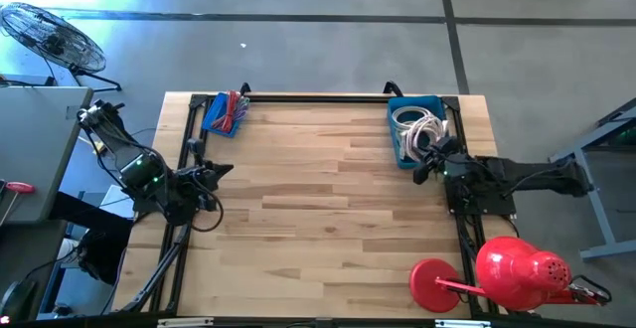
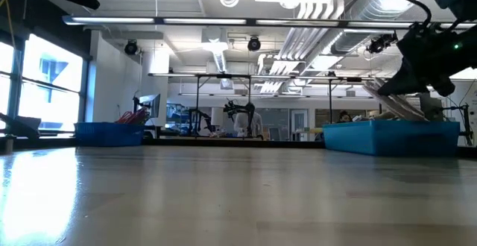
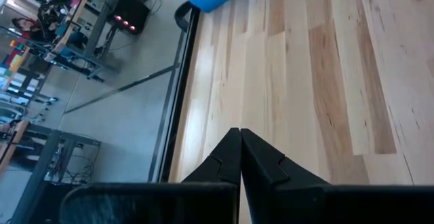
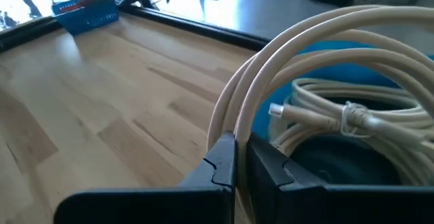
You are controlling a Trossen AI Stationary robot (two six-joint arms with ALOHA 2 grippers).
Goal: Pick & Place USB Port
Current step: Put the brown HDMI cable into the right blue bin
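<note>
Lowering a loop of the cream USB cable [image 4: 298, 68] into the blue bin [image 1: 415, 129] at the tabletop's far right corner, the right gripper [image 4: 241, 157] is clamped on the strand; the remaining coils lie in the bin. The left gripper [image 3: 240, 157], closed and empty, waits at the left edge. To do this well, lower slowly until every coil is inside the bin walls, watching for snags, before opening the gripper.

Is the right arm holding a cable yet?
Yes, the right gripper is shut on a loop of the cream cable above the blue bin.
</note>
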